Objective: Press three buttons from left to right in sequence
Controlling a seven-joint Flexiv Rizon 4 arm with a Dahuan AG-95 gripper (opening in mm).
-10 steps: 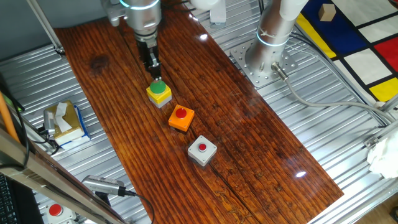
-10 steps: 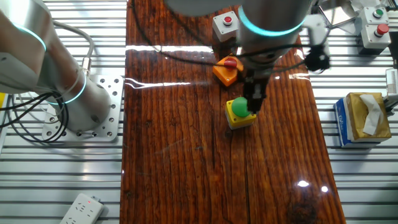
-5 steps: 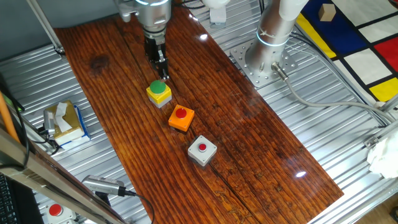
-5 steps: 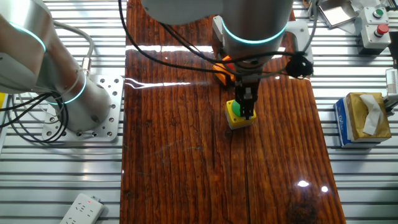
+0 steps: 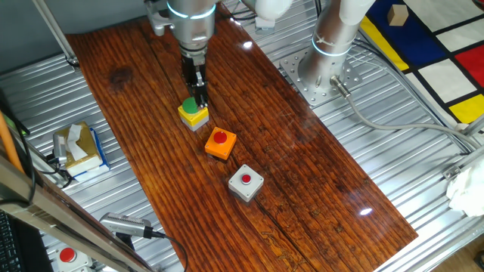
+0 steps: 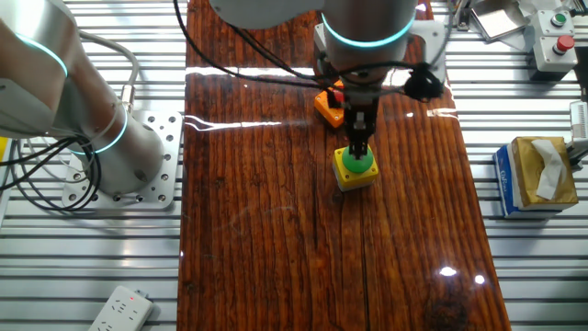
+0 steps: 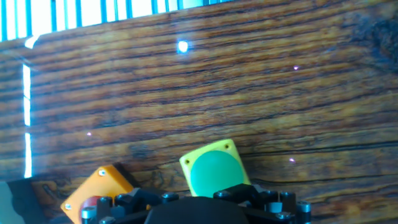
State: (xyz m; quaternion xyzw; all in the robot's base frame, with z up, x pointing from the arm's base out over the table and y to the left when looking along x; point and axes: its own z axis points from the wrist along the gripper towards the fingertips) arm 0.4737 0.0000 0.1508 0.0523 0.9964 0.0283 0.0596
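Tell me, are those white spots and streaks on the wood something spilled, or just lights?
Just lights mirrored in the glossy wooden board: a bright streak and a spot low down in the other fixed view, a small spot in one fixed view, and a spot in the hand view, where the green-capped button looks sharp but the hand's dark lower edge blurs.

Two opposite high views, close hand view, sharing wooden board (image 5: 302, 151)
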